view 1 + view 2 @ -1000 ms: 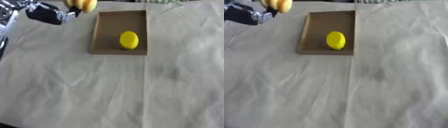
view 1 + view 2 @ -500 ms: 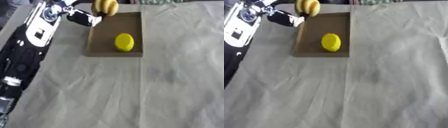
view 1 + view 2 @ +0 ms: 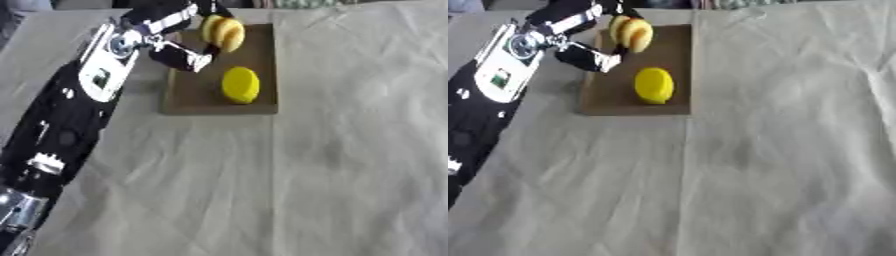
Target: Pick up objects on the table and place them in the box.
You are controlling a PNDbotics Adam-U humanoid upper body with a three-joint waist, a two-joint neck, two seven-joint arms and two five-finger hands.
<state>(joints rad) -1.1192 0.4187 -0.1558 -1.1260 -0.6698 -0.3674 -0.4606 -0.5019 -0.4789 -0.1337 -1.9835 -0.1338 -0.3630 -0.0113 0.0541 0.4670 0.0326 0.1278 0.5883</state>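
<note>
A shallow brown box [image 3: 262, 65] lies on the cloth-covered table at the upper middle. A yellow round fruit [image 3: 240, 85] rests inside it. My left hand [image 3: 179, 52] reaches in from the left over the box's far left part, its fingers curled round a yellow bun-like thing [image 3: 222, 33] held above the box's back end. The black and silver left arm [image 3: 79, 110] runs down the left side of both views. My right hand shows in no view.
A wrinkled beige cloth [image 3: 332, 165] covers the whole table. Dark and patterned things show along the far edge at the top [image 3: 306, 3].
My left arm has swung right, carrying the yellow bun-like thing from left of the box to above its back end. The whole picture has shifted too, so the camera moved.
</note>
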